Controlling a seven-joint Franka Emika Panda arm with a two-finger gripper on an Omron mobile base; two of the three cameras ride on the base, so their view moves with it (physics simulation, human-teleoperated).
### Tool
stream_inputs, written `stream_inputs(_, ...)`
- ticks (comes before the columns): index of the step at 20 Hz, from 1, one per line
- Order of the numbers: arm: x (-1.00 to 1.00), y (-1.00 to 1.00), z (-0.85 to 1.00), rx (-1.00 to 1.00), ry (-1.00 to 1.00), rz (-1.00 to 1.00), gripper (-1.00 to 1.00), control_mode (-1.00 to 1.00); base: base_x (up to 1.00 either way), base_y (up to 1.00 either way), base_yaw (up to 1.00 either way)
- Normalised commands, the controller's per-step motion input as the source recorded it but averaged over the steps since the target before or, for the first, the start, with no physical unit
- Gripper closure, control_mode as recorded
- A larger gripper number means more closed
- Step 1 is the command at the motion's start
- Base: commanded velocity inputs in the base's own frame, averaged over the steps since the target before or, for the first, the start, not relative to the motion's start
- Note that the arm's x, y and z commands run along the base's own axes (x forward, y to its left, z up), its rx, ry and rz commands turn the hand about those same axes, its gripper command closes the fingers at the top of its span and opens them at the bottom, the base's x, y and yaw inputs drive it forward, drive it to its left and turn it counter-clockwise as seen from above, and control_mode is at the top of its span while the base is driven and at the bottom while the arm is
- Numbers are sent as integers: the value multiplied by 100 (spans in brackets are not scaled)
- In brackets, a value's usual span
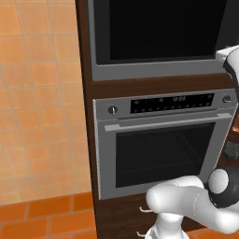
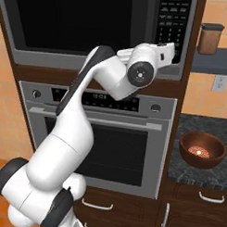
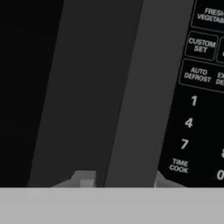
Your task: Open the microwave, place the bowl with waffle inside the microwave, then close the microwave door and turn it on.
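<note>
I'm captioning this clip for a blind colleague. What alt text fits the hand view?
Close-up of the black vertical bar handle of the microwave door, with the gripper straddling it, one grey fingertip on each side. Beside the handle is the black keypad with white labels such as Auto Defrost and Time Cook.

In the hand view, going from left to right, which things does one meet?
Microwave door black glass → vertical bar handle, with the gripper fingertips on either side of it at the bottom → keypad with number buttons.
</note>
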Motion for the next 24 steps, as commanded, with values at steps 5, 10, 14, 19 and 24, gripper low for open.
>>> stream_inputs(5,47,6,-30,-15,-16,4,100,-100,0,0,0)
stream_inputs(10,29,0,-2,-23,-9,17,100,-100,0,0,0)
stream_inputs(14,-18,0,-1,-20,-13,23,100,-100,0,0,0)
stream_inputs(19,-93,5,-18,-25,-17,31,100,-100,0,0,0)
stream_inputs(24,-100,1,-53,-22,-6,43,100,-100,0,0,0)
